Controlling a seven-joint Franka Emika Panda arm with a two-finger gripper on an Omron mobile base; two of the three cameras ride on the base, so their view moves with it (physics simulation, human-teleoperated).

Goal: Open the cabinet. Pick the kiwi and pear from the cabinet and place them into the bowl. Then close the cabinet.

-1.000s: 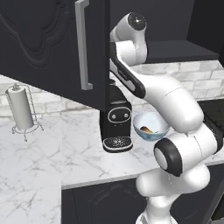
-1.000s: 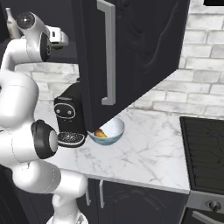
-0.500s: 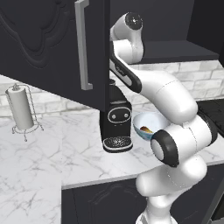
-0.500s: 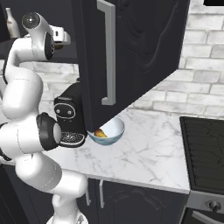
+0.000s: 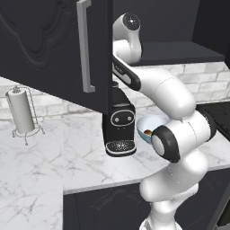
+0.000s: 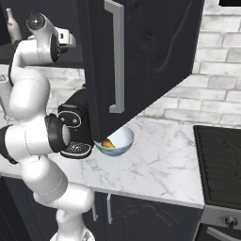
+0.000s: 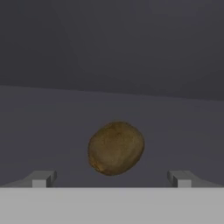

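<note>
Left base view is showing the cabinet (image 5: 54, 49), a large black wall unit, with one ornate door swinging out toward the camera and its long silver bar handle (image 5: 85, 45) standing vertical on the door's face. Behind the door, the cabinet's dark shelf (image 5: 179, 51) is lying open to view. Below it, a white marble table (image 5: 40, 166) is stretching across the scene, backed by pale brick wall tiles. The white arm is rising from the lower right, bending at a dark elbow joint and reaching up behind the open door toward the shelf. A black coffee machine (image 5: 119, 121) is standing on the table under the door's lower edge. Just beside it to the right, the bowl (image 5: 150, 128), round and pale blue-white, is sitting on the table with the arm's elbow crossing in front of it. A paper towel roll (image 5: 20, 112) on a wire stand is standing well apart at the left.

Right base view is showing the same open door from the other side, with the bowl (image 6: 115, 141) peeking out beneath it and the yellowish pear (image 6: 108, 144) lying inside. A dark stove top (image 6: 219, 155) is sitting at the right end of the table.

Hand view is looking onto the cabinet's grey shelf, where the kiwi (image 7: 116, 148) is resting, brown and oval. The gripper (image 7: 111, 178) is spreading wide, its two finger tips (image 7: 41, 178) standing well to either side of the kiwi and not touching it.
</note>
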